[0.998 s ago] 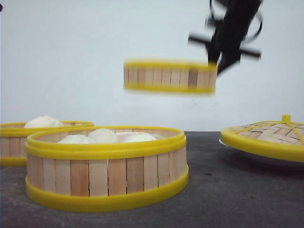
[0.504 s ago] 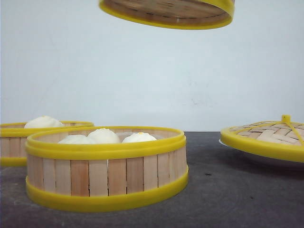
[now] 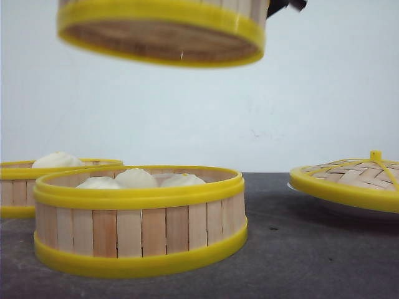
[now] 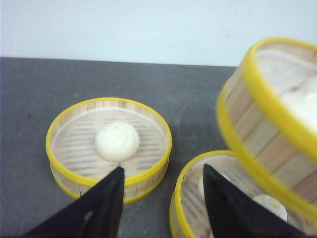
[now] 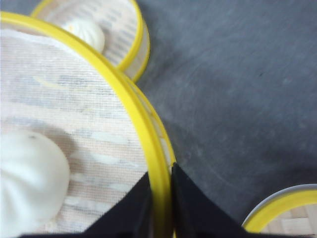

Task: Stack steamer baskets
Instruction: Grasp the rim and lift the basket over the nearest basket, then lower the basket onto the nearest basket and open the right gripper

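One steamer basket [image 3: 162,31] hangs high in the air, above the near steamer basket [image 3: 140,218], which holds several white buns. My right gripper [image 5: 161,173] is shut on the lifted basket's yellow rim [image 5: 124,94], one finger inside and one outside; a bun [image 5: 27,178] rides in it. A third steamer basket [image 3: 37,180] with one bun stands behind at the left. My left gripper [image 4: 162,171] is open and holds nothing, hovering over the gap between the one-bun basket [image 4: 109,144] and the near basket [image 4: 198,198], with the lifted basket [image 4: 267,124] beside it.
A domed woven lid [image 3: 349,180] with a yellow rim and knob rests on a white plate [image 3: 324,202] at the right, also at the corner of the right wrist view [image 5: 282,213]. Dark grey table top [image 3: 299,249] and a white wall behind.
The lifted basket rose from mid height, then travelled left and nearer, and now hangs over the near basket. The baskets on the table and the lid have not moved.
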Tool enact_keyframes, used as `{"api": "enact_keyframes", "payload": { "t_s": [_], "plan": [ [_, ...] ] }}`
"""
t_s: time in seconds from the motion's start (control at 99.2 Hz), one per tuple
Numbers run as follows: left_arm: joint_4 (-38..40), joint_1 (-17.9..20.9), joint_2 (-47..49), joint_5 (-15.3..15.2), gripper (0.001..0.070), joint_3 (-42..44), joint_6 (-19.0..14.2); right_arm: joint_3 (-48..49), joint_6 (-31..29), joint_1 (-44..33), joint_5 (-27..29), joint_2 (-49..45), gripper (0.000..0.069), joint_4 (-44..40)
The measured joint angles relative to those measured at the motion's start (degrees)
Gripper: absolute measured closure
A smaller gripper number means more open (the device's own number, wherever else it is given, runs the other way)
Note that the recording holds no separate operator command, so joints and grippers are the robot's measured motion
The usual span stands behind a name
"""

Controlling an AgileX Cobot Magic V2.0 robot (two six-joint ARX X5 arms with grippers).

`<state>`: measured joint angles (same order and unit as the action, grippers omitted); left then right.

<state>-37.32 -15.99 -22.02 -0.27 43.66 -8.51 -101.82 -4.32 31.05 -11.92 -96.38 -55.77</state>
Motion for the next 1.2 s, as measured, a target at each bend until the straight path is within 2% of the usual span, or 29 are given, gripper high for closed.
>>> {"api": "enact_keyframes", "payload": {
  "t_s": [0.393, 0.907, 1.2],
  "plan": [
    [-1.62, 0.00, 0.00, 0.00, 0.0411, 0.00, 0.00, 1.36, 0.02, 2.64, 2.56, -7.56, 0.0661, 1.90],
    [-2.36, 0.00, 0.00, 0.00, 0.0411, 0.00, 0.00, 15.32, -1.38, 3.80, 3.13, -7.58, 0.0662, 14.45],
    [-2.34, 0.00, 0.00, 0.00, 0.0411, 0.00, 0.00, 16.87, -1.55, 4.00, 3.21, -7.58, 0.0663, 15.43]
  ]
}}
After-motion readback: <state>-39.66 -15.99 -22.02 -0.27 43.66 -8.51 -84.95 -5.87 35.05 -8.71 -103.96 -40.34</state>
